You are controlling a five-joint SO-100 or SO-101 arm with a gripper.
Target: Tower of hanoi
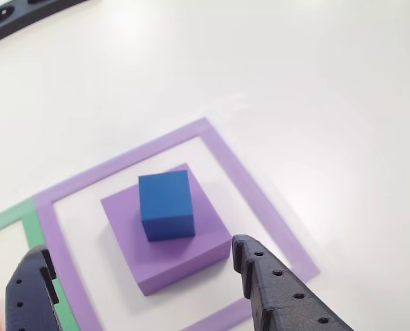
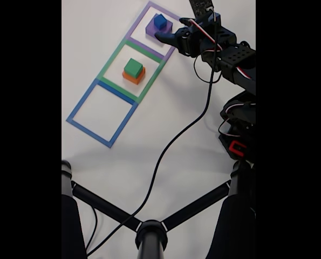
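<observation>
My gripper (image 1: 146,286) released, jaws straddling purple cube (image 1: 201,241). Risk I see: descending low, grabbing purple instead of blue cube (image 1: 167,205), toppling stack.

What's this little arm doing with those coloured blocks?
It is working a stacking puzzle. The small dark blue cube sits on the large purple cube, inside the flat purple square outline. The arm's dark two-finger gripper hangs open beside that stack, holding nothing. In the fixed view, the green cube rests on the orange cube inside the green square outline, and the blue square outline has no cube in it.
</observation>
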